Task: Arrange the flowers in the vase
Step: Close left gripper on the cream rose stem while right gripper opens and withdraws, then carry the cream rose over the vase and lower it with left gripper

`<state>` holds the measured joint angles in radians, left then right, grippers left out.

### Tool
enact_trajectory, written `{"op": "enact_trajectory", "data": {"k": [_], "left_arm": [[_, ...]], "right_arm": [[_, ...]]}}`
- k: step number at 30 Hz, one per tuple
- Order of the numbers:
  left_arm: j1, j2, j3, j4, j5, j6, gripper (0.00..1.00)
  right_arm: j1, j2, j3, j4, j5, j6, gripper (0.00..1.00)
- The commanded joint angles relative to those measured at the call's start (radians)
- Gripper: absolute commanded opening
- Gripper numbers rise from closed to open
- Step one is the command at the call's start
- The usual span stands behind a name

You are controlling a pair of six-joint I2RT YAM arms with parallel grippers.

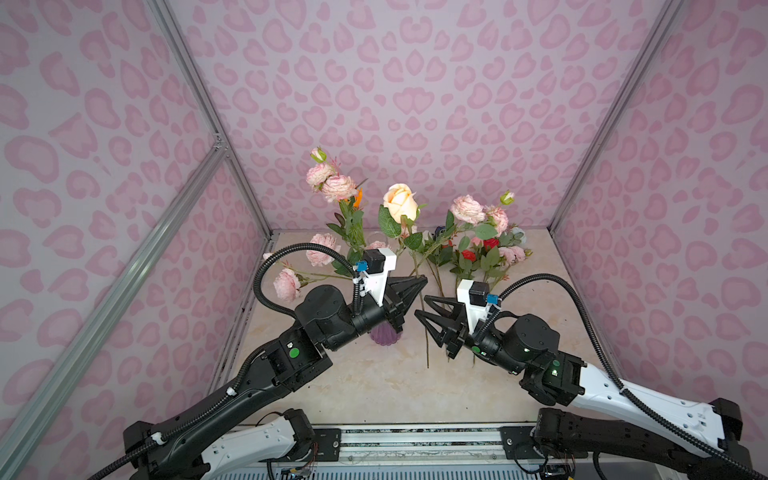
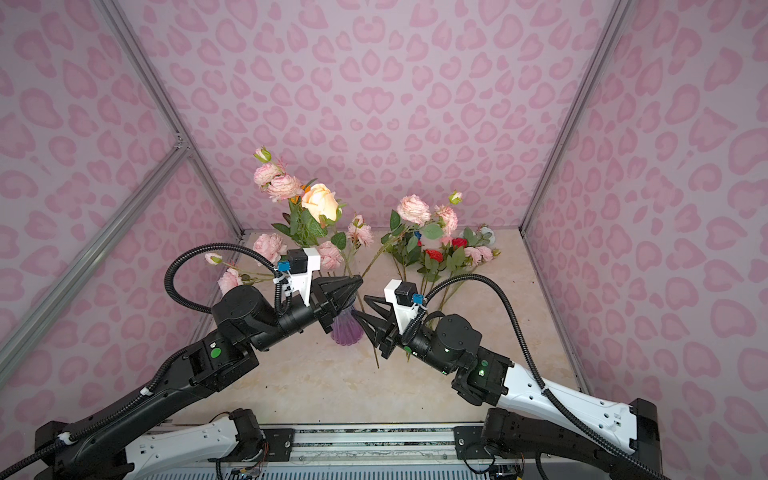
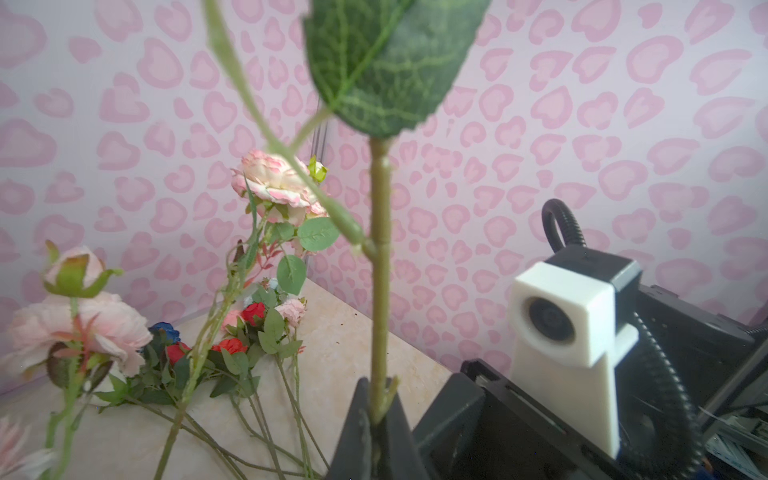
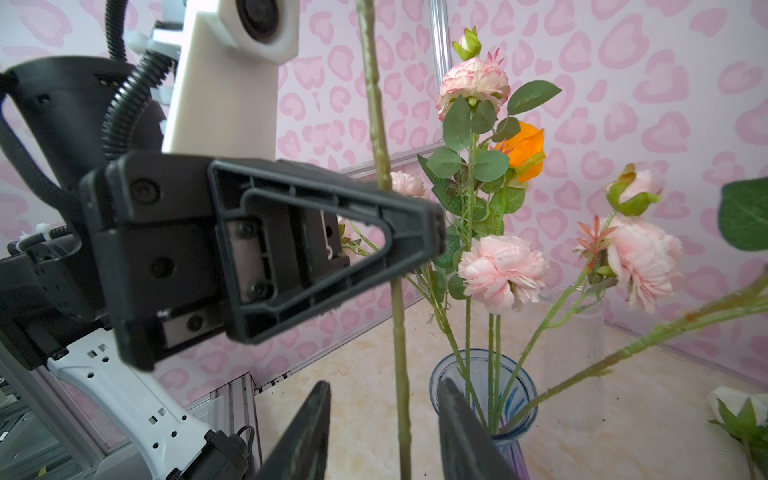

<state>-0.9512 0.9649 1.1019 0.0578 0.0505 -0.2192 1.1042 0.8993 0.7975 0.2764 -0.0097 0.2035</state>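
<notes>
Nearest, over the pale table (image 1: 374,386), the two arms reach in toward each other. The right gripper (image 1: 423,306) has its jaws apart. In the right wrist view they stand on either side of a long green stem (image 4: 401,332), with a gap on each side. Almost tip to tip with it, the left gripper (image 1: 420,283) is clamped on that same stem, holding the rose (image 1: 400,201) upright with its cream-peach bloom well above both grippers. The stem hangs just beside the vase (image 1: 383,338), outside it; whether its lower end touches the table I cannot tell. The purple-tinted glass vase stands under the left wrist and holds several pink flowers (image 1: 332,185) and an orange flower (image 4: 524,151). Farther back on the right, a loose pile of flowers (image 1: 478,255), pink, red and blue, lies on the table
</notes>
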Motion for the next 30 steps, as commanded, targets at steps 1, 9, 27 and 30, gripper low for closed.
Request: {"op": "enact_trajectory", "data": {"k": [1, 9, 27, 30], "left_arm": [[-0.001, -0.004, 0.08, -0.069, -0.139, 0.138, 0.04], [-0.001, 0.014, 0.231, -0.097, -0.276, 0.368, 0.04], [0.046, 0.145, 0.258, -0.034, -0.308, 0.396, 0.04], [0.076, 0.161, 0.201, -0.007, -0.311, 0.345, 0.03]], "right_arm": [[0.001, -0.061, -0.044, -0.06, 0.094, -0.038, 0.45], [-0.032, -0.277, -0.119, -0.136, 0.307, -0.062, 0.47], [-0.16, -0.292, -0.168, -0.126, 0.212, -0.006, 0.46], [-0.18, -0.296, -0.175, -0.128, 0.2, -0.001, 0.46]]}}
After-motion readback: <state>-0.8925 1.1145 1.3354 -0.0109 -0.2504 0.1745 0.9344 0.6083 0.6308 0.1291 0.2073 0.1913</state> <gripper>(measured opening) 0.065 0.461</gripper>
